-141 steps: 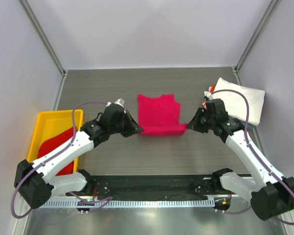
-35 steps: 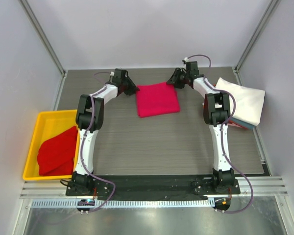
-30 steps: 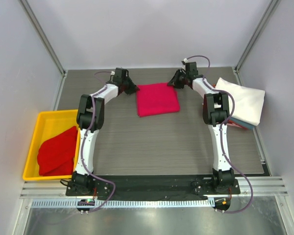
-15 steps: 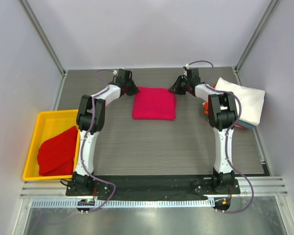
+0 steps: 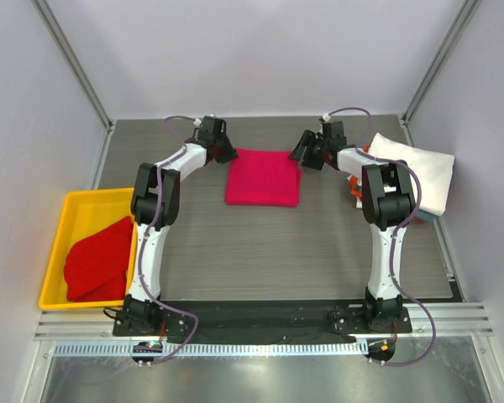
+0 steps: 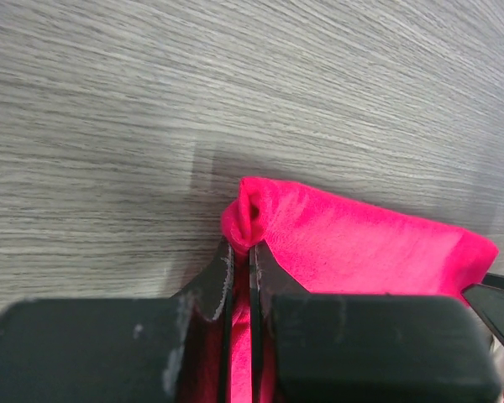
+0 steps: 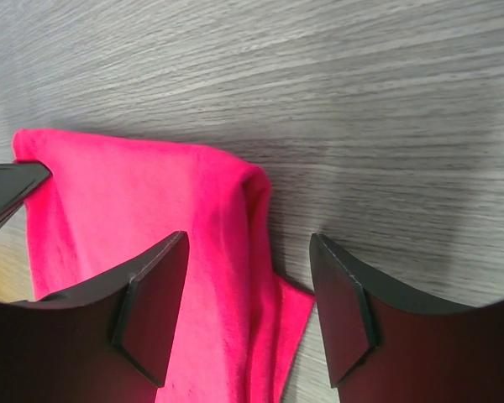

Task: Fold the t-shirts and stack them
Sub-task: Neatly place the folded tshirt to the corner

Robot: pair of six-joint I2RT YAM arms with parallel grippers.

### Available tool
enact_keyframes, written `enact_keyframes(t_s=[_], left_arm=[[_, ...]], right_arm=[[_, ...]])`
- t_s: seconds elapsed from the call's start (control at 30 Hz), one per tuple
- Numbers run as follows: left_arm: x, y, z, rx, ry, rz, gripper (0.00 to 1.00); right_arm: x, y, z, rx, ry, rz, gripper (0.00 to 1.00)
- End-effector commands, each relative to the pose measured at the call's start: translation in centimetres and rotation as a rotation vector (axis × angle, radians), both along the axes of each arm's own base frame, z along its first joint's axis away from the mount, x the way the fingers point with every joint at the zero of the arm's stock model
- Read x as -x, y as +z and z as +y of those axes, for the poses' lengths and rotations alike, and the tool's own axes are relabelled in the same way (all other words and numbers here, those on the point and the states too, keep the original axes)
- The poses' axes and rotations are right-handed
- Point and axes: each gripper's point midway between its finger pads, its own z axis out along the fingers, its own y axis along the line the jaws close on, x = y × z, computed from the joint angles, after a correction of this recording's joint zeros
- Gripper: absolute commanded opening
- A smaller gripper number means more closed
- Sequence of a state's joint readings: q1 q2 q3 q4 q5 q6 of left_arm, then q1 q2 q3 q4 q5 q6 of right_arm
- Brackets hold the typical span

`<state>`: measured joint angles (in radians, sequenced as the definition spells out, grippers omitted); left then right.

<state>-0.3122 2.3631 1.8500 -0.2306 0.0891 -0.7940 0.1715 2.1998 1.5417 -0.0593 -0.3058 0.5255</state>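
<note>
A folded magenta-pink t-shirt (image 5: 264,178) lies flat at the far middle of the table. My left gripper (image 5: 225,154) is at its far left corner, shut on a pinch of the pink cloth (image 6: 254,220). At the far right corner my right gripper (image 5: 301,157) stands open, its fingers (image 7: 155,298) straddling the shirt's folded edge (image 7: 244,252) without gripping it. A darker red t-shirt (image 5: 98,257) lies bunched in the yellow tray (image 5: 70,217). A folded white t-shirt (image 5: 417,172) tops a pile at the right, with orange and light blue cloth edges under it.
The yellow tray sits at the table's left edge. The white-topped pile lies by the right wall. Both arms stretch far out from their bases (image 5: 260,323) at the near edge. Grey walls close in the table on three sides.
Both arms carried the pink shirt's near edge to the far side, folding it in half, then slid it slightly left. The right gripper has just opened and let go of its corner.
</note>
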Motion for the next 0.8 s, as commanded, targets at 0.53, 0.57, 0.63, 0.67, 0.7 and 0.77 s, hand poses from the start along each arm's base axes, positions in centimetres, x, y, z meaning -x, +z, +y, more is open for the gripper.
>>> enact_keyframes(t_s=[0.53, 0.57, 0.63, 0.67, 0.7, 0.77], left_arm=[[-1.0, 1.1, 0.6, -0.024, 0.003, -0.031, 0.0], [-0.9, 1.2, 0.6, -0.023, 0.001, -0.032, 0.0], [-0.9, 2.4, 0.4, -0.013, -0.005, -0.051, 0.0], [-0.5, 2.3, 0.6, -0.015, -0.004, -0.046, 0.0], [-0.4, 3.6, 0.5, -0.008, -0.008, -0.064, 0.0], [0.6, 3.8, 0.8, -0.005, -0.009, -0.061, 0.0]], right_arm=[[-0.6, -0.8, 2.1, 0.041, 0.043, 0.046, 0.13], [-0.8, -0.4, 1.9, 0.053, 0.043, 0.033, 0.1], [-1.0, 0.5, 1.5, 0.07, 0.028, 0.008, 0.01], [-1.0, 2.0, 1.5, 0.068, 0.025, -0.02, 0.01], [-0.9, 2.8, 1.4, 0.066, 0.022, -0.037, 0.01], [-0.4, 3.6, 1.4, 0.057, 0.025, -0.071, 0.01]])
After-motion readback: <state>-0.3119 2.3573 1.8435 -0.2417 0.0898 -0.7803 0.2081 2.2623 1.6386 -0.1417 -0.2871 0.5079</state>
